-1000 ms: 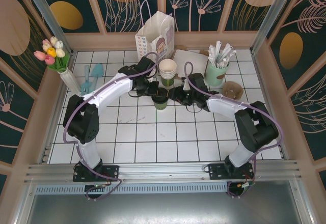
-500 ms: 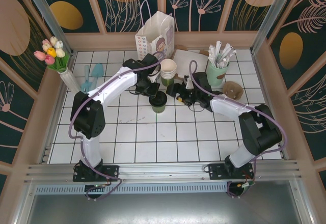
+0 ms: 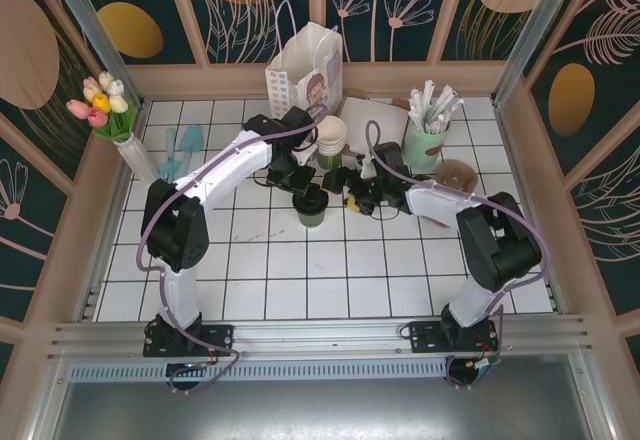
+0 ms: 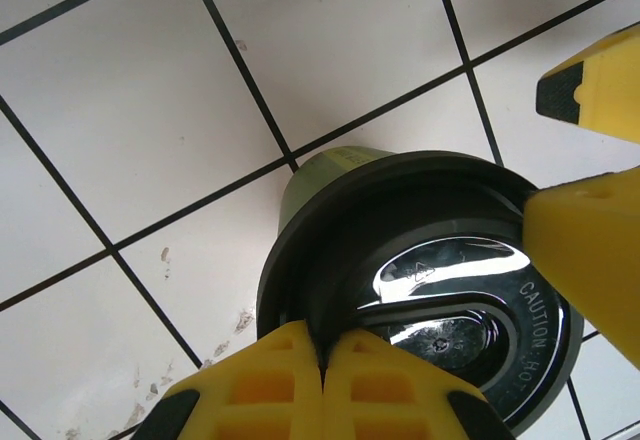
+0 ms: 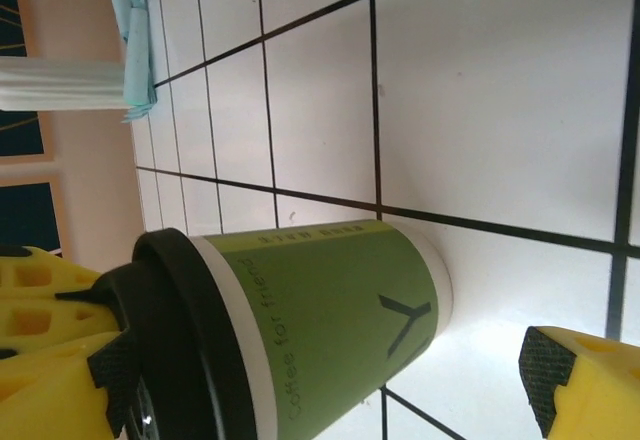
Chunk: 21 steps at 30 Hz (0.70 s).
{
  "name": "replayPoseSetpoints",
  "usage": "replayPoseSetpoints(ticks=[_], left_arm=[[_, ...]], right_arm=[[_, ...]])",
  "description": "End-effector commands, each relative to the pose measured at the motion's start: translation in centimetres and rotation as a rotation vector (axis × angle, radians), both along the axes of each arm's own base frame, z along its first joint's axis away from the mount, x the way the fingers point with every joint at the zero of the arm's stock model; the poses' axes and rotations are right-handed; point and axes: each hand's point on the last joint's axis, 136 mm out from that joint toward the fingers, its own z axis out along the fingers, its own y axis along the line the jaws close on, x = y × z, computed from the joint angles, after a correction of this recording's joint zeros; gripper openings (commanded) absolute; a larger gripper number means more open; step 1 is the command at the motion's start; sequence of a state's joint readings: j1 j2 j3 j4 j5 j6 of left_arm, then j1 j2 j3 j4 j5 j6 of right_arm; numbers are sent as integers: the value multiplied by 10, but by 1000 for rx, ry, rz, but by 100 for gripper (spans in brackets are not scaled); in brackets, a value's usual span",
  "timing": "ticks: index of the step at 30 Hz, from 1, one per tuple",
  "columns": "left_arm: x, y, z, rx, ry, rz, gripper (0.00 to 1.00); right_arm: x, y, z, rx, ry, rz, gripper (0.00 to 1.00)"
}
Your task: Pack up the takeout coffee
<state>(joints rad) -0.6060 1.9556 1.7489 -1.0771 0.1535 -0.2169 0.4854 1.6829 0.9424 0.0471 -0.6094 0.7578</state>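
I'm resting the clenched left pincer point(image 3: 303, 186) on the lid point(image 4: 430, 260) of the upright coffee cup point(image 3: 312, 207). The right pincer point(image 3: 349, 189), released wide, is waiting just to its right.

Two grippers: the left gripper point(image 3: 306, 192) and the right gripper point(image 3: 345, 188). One takeout coffee point(image 3: 312, 206) sits at the left gripper's tips, just left of the right gripper. One white paper bag point(image 3: 303, 68) stands beyond the left gripper. One stack of cream-white cups point(image 3: 330, 132) stands just beyond both grippers; how many are in it cannot be told. One mint-green cup of straws point(image 3: 424, 142) lies beyond the right gripper, and one brown round piece point(image 3: 458, 174) is to that gripper's right. Far to the left gripper's left are one vase point(image 3: 138, 158) of tulips point(image 3: 100, 100) and what look like two teal pieces point(image 3: 180, 150).
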Motion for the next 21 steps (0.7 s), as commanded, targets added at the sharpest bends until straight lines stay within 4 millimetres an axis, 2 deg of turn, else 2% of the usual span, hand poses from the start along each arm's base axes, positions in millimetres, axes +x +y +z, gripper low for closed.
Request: replayPoseSetpoints(ticks=[1,5,15,18,21], left_arm=[[-3,-1,-12,24,31,-19,0],[-4,-1,-17,21,26,-16,0],[-6,-3,-18,-11,24,5,0],[-8,-1,-18,-9,23,10,0],[-8,-1,-17,-12,20,14,0]], right_arm=[[2,9,0,16,24,29,99],[3,14,-3,26,37,41,99],[4,21,-26,24,99,54,99],[7,22,-21,42,93,42,98],[14,22,-4,63,52,18,98]])
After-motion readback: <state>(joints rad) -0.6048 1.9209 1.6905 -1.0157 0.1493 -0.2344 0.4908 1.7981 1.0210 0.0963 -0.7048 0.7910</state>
